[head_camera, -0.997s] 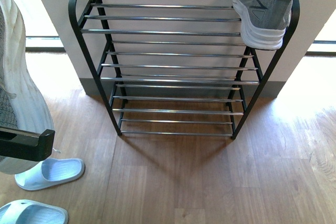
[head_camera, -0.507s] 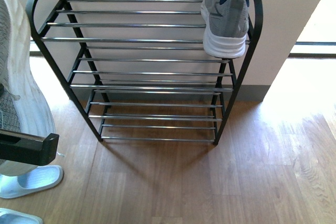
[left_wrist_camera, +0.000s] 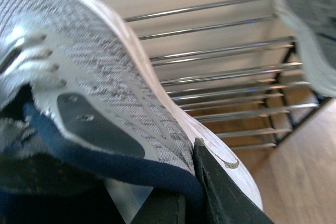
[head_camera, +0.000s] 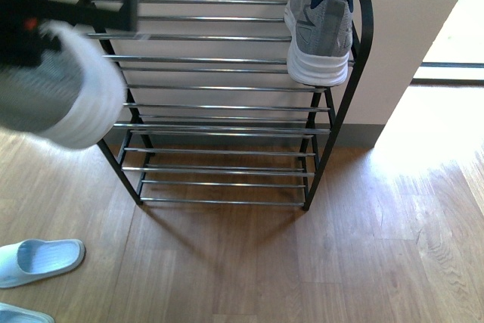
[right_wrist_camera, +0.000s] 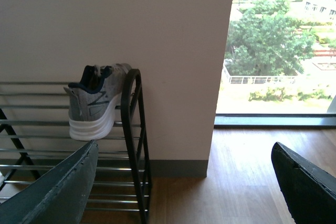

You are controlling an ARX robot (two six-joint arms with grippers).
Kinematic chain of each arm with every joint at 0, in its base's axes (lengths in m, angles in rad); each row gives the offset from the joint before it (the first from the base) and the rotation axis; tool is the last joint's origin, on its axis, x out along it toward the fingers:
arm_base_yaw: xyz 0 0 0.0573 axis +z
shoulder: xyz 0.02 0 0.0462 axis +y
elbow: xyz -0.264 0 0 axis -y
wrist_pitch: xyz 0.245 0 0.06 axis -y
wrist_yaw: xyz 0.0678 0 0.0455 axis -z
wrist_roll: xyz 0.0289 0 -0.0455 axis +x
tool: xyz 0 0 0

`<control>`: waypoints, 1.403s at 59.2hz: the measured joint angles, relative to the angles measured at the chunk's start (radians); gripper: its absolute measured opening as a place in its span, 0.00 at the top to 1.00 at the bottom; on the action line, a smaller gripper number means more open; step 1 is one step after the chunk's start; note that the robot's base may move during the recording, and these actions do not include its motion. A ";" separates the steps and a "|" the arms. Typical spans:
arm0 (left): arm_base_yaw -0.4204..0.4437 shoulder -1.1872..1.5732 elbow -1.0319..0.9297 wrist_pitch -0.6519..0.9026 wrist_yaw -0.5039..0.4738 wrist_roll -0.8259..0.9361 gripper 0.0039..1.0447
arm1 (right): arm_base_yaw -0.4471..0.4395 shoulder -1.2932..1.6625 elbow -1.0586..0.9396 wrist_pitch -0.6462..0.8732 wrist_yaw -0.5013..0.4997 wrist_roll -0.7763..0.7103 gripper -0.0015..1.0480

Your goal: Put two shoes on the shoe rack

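One grey sneaker (head_camera: 321,24) with a white sole rests on the top tier of the shoe rack (head_camera: 219,58) at its right end, also seen in the right wrist view (right_wrist_camera: 93,103). My left gripper (head_camera: 45,17) is shut on the second grey sneaker (head_camera: 64,92), holding it blurred in the air at the rack's upper left corner. The left wrist view shows that shoe (left_wrist_camera: 105,93) close up, one black finger (left_wrist_camera: 220,187) pressed against its side, with the rack's rods (left_wrist_camera: 220,66) beyond. My right gripper (right_wrist_camera: 184,182) is open with nothing between its fingers.
A pale blue slipper (head_camera: 38,259) lies on the wooden floor at the lower left, the edge of another (head_camera: 23,314) below it. The rack stands against a white wall (head_camera: 408,13). A floor-level window (right_wrist_camera: 278,45) is to the right.
My left arm has lifted the held shoe from low at the left edge up to the rack's top left corner. The view has kept shifting slightly.
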 joint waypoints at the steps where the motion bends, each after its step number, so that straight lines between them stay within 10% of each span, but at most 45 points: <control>1: 0.000 0.024 0.031 -0.015 0.029 0.015 0.99 | 0.000 0.000 0.000 0.000 0.000 0.000 0.09; 12: 0.024 0.308 0.344 -0.219 0.345 0.216 0.99 | 0.000 0.000 0.000 0.000 0.000 0.000 0.09; 55: 0.135 0.925 1.164 -0.585 0.458 0.471 0.99 | 0.000 0.000 0.000 0.000 0.000 0.000 0.09; 83: 0.076 1.005 1.302 -0.622 0.490 0.451 0.99 | 0.000 0.000 0.000 0.000 0.000 0.000 0.09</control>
